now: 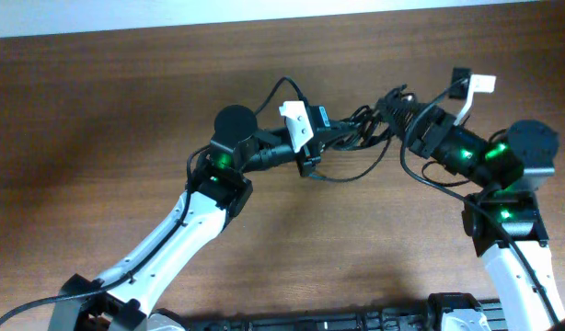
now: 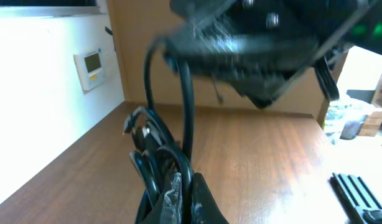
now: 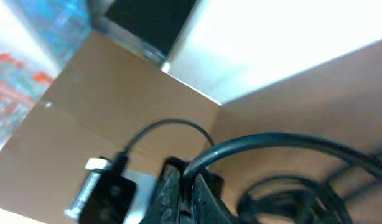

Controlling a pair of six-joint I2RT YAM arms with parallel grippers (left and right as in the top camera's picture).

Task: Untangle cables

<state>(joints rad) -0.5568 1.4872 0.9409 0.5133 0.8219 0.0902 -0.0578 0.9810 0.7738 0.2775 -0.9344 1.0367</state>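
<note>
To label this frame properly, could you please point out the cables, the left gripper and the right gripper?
cables (image 1: 369, 120), overhead view, tangled middle of the bundle
left gripper (image 1: 340, 131), overhead view, between its fingertips
right gripper (image 1: 396, 108), overhead view, between its fingertips

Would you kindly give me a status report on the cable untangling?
Left gripper shut on cables. Right gripper shut on cables too. Tangle bunched between them. Nothing blocking.

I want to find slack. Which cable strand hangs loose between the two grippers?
The single strand bowing out on the robot's side of the bundle; the others are bunched tight.
</note>
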